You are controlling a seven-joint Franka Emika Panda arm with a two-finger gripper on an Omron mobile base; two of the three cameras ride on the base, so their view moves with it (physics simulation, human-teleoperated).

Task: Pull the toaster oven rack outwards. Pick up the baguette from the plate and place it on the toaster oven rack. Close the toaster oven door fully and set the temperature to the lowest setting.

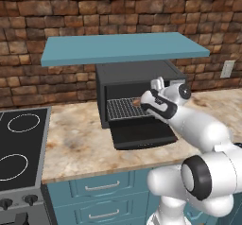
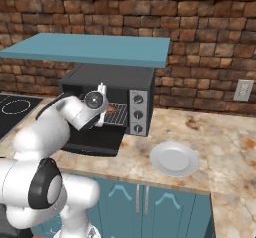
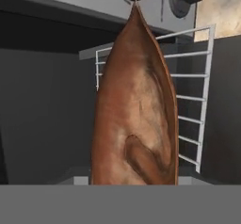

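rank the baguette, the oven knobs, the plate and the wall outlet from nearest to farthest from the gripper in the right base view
1. baguette, at the gripper, over the rack
2. knobs, just right of it
3. plate, further right on the counter
4. wall outlet, far right on the bricks

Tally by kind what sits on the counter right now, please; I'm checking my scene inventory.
Toaster oven: 1
Toaster oven rack: 1
Baguette: 1
Plate: 1
Total: 4
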